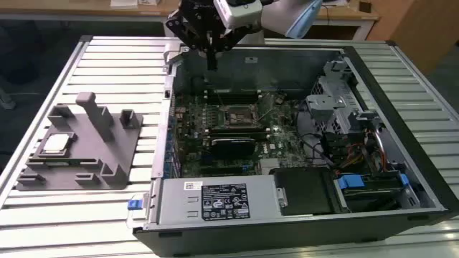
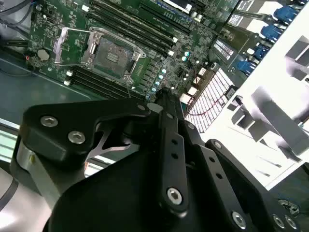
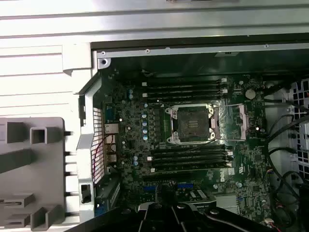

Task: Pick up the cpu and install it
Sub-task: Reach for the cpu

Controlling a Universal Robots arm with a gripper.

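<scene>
In the exterior view, I saw the gripper (image 1: 212,64) hanging above the far wall of the open computer case (image 1: 423,177), towards that view's left corner of it. Its fingers (image 1: 212,56) came down to one narrow point, pressed together with nothing between them. The cpu (image 1: 57,143) lay flat on the grey fixture tray (image 1: 107,156), which sat on the slatted table (image 1: 122,70) to the exterior view's left of the case, well apart from the gripper. Inside the case the motherboard's socket (image 1: 239,114) stood uncovered and bare, with a black heatsink block (image 1: 233,146) just in front of it.

In the second wrist view, the gripper (image 2: 164,94) took up the foreground, its black linkages closing to a single tip. Beyond it I could make out the socket (image 2: 111,55) with its metal load plate (image 2: 70,46) swung open to one side, and no chip seated in it.

In the first wrist view, the socket (image 3: 191,123) showed from above, flanked by memory slots (image 3: 186,89), with the load plate (image 3: 236,121) folded back beside it. Part of the fixture tray (image 3: 29,169) lay outside the case wall, and the gripper (image 3: 166,212) showed at the edge of the picture.
</scene>
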